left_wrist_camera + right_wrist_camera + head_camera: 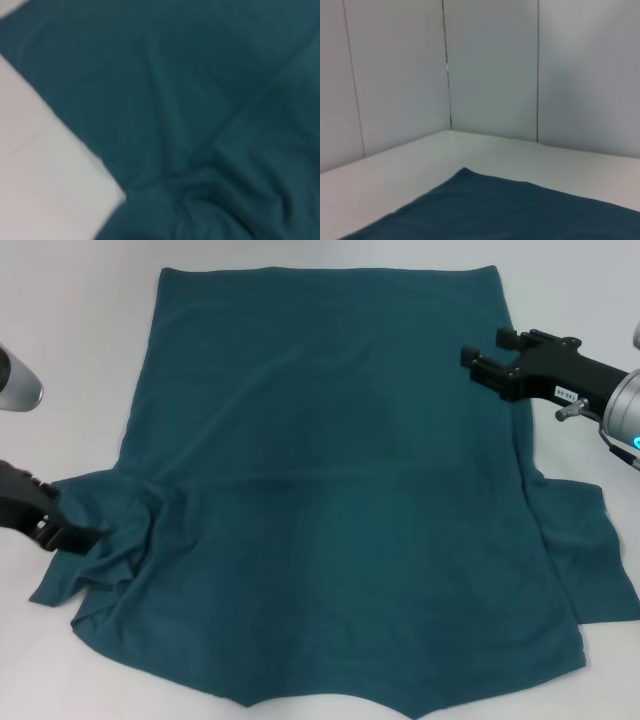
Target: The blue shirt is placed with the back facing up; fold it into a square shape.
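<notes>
The left gripper (85,535) is hovering over the bunched left sleeve of the blue shirt (330,490), which is lying spread across the white table (70,340); the right gripper (488,360) is hovering open-jawed at the shirt's right edge

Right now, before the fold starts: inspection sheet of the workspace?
Surface: white table, bare around the cloth.
Job's things: blue shirt spread flat, plain side up; the sleeve on the robot's left is bunched, the right sleeve lies flat.
Clutter: nothing seen.
Grippers: left claw low at the bunched left sleeve, holding no fabric; right claw open at the shirt's right edge, holding nothing.
Cables: nothing seen.
Surroundings: pale panelled walls meet behind the table's far corner.
</notes>
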